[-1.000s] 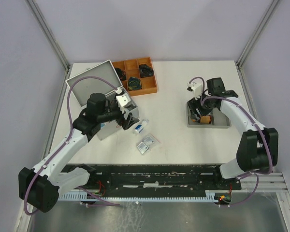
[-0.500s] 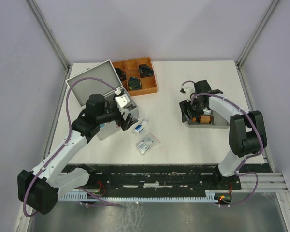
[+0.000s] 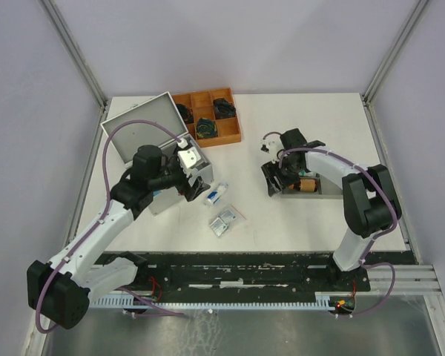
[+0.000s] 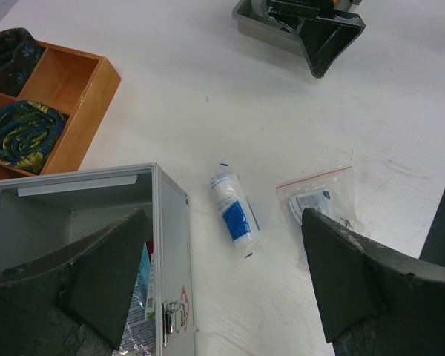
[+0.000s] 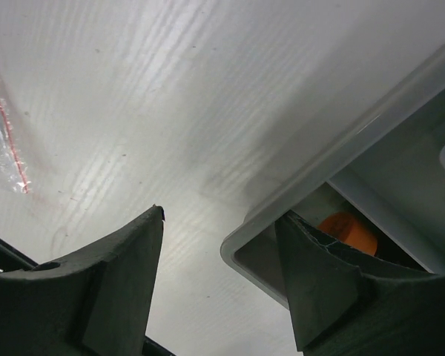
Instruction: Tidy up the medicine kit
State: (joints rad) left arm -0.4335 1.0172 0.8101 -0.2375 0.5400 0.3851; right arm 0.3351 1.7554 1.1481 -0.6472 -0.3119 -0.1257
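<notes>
Upper left, we see the silver medicine kit [image 3: 144,130], lid raised. Left gripper [image 4: 223,215] and right gripper [image 5: 221,215] gape, empty. Only the left wrist view shows the kit's latch [image 4: 172,319].

We see a white table [image 3: 304,119] with a matt, faintly scuffed top, closed in by pale lilac-grey walls [image 3: 230,37] at the back and on both sides. Aluminium posts [image 3: 76,55] slant up from its far corners. Along the near edge runs a black rail [image 3: 245,271], below it a slotted white duct [image 3: 230,300] and dull grey metal flooring [image 3: 245,334]. The light is even and soft, the shadows faint
</notes>
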